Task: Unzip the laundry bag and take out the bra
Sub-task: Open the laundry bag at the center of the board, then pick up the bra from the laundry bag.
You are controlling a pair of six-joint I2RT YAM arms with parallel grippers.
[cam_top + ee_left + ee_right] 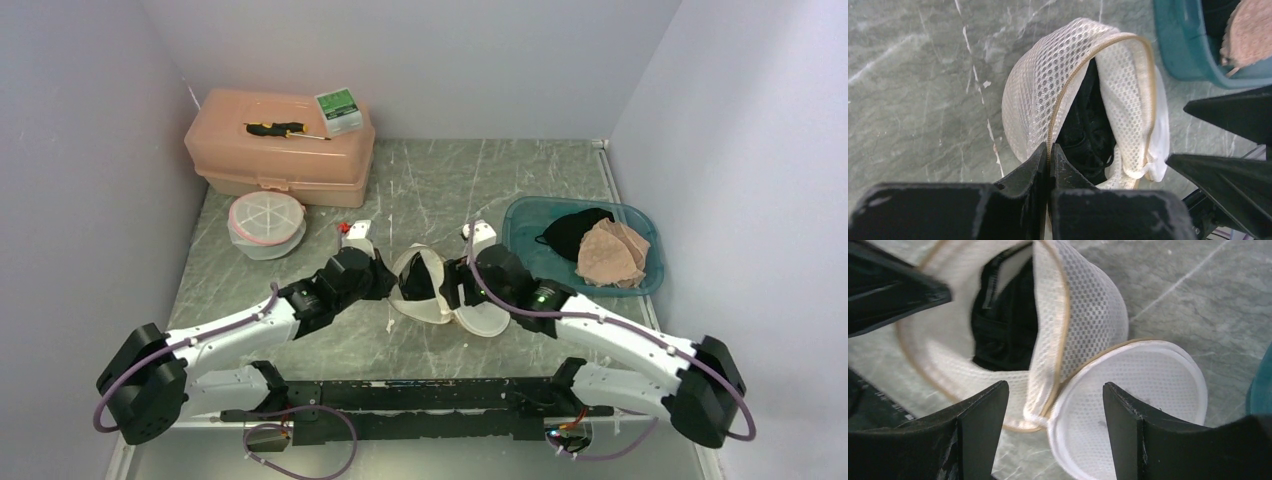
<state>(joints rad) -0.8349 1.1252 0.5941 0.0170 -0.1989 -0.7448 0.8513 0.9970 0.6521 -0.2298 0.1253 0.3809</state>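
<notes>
At centre frame, on the tabletop (420, 190), the soft mesh laundry bag (1038, 85) gapes, left gripper (1049, 150) clenched on its rim, right gripper (1053, 390) released. Limp, black bra (1088, 125) inside; probably pinch a strap.

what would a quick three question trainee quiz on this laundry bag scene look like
1. True or false: the left gripper is shut on the zipper edge of the mesh laundry bag.
2. Where is the black bra?
A) inside the opened bag
B) lying on the table outside the bag
C) hanging from the left gripper
3. In one word, how do the right gripper jaws stand?

Key:
1. True
2. A
3. Open; they stand on either side of the bag's edge.
</notes>
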